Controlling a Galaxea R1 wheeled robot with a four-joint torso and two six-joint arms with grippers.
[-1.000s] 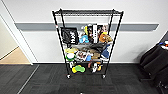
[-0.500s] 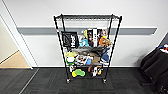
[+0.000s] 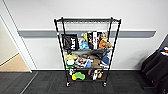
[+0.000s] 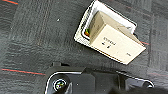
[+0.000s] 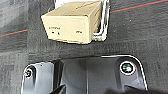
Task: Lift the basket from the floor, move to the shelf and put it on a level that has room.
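The basket sits on the dark carpet floor, its cream-white rim showing around a brown cardboard box that lies tilted in it. In the right wrist view the basket and the box are seen from above, on the same carpet. Both wrists hang over the floor, apart from the basket. The black wire shelf stands against the white wall in the head view. Its top level looks bare. The tiers below are crowded with goods.
A dark coat or bag lies at the right beside the rack. A doorway with tan wooden flooring opens at the left. Red lines cross the carpet tiles near the basket.
The whole head picture has shifted, so the rack now sits a little lower in it; the camera moved, not the rack.
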